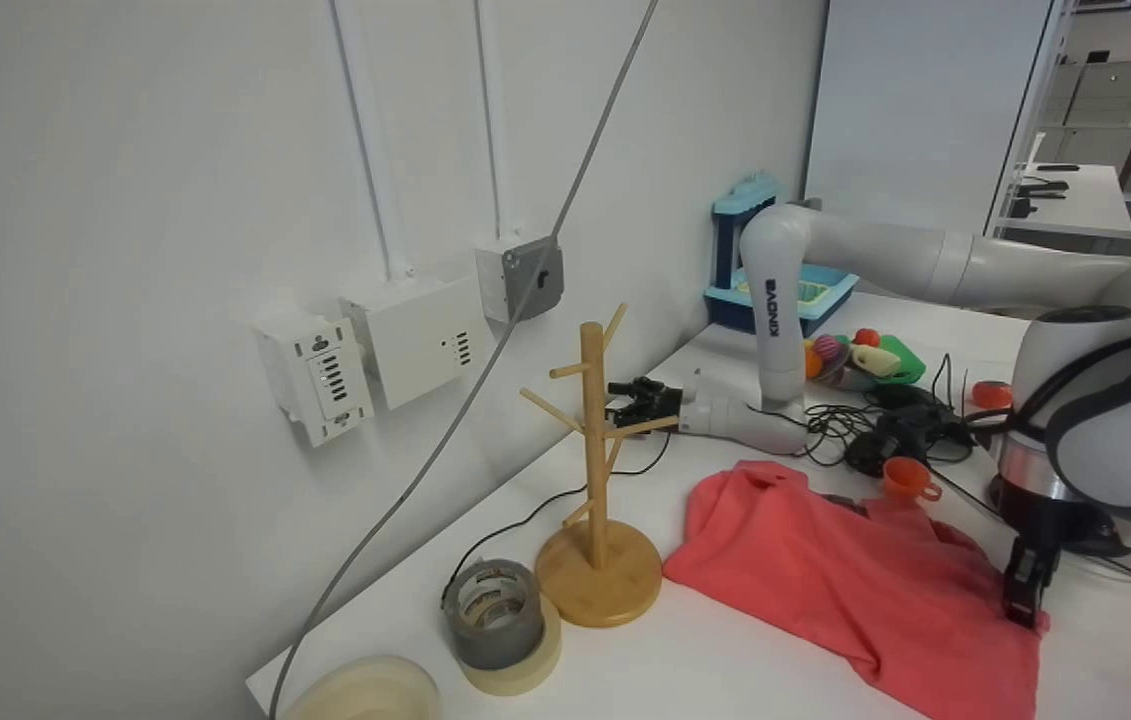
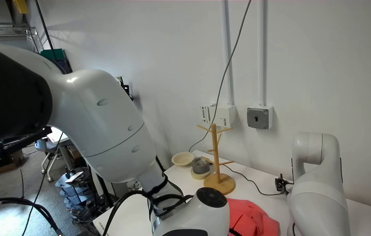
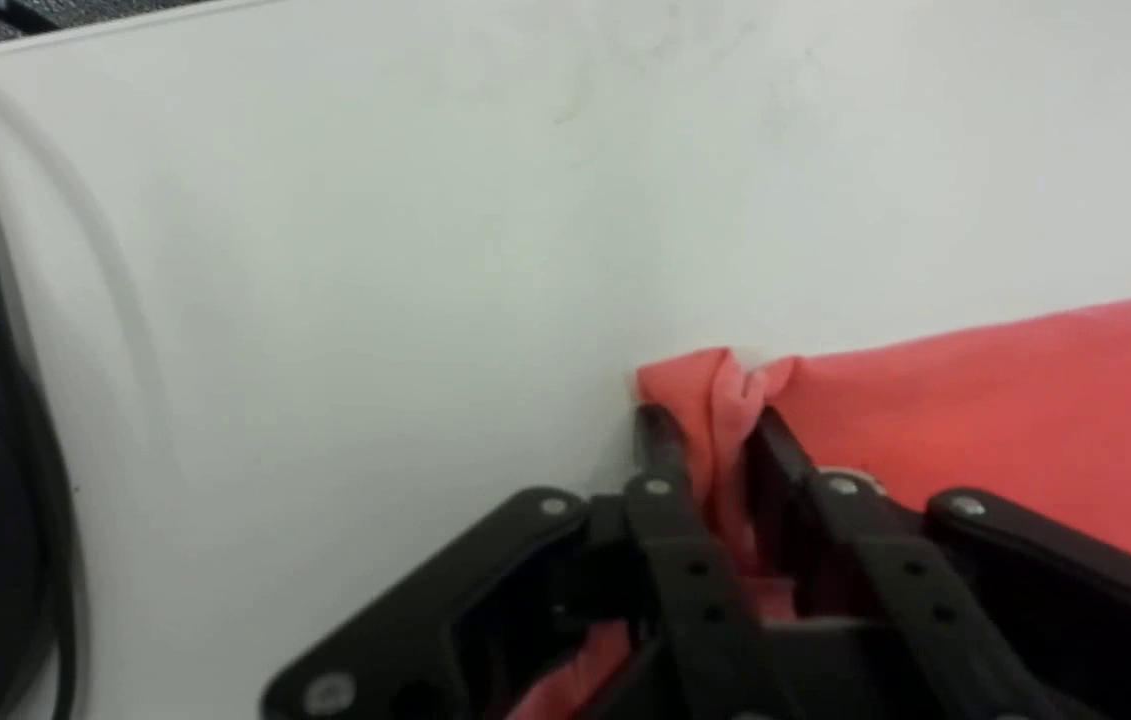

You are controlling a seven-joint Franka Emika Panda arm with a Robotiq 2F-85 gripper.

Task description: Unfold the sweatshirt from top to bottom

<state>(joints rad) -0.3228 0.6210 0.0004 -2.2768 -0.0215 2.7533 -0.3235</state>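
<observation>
Coral-red sweatshirt (image 1: 855, 590) rumpled on white table (image 1: 725, 670), at 3 o'clock from base of wooden mug tree (image 1: 597, 490) in an exterior view. Gripper (image 3: 717, 425) jaws clamped on bunched fabric, garment's 3 o'clock end.

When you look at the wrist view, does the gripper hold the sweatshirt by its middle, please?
No, the gripper pinches the sweatshirt at its edge, with the white table visible just beyond it.

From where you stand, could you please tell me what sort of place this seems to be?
Probably a robotics lab: a second robot arm, marked KINOVA, reaches over the white table, tangled black cables lie near it, and a gray box is mounted on the wall.
</observation>
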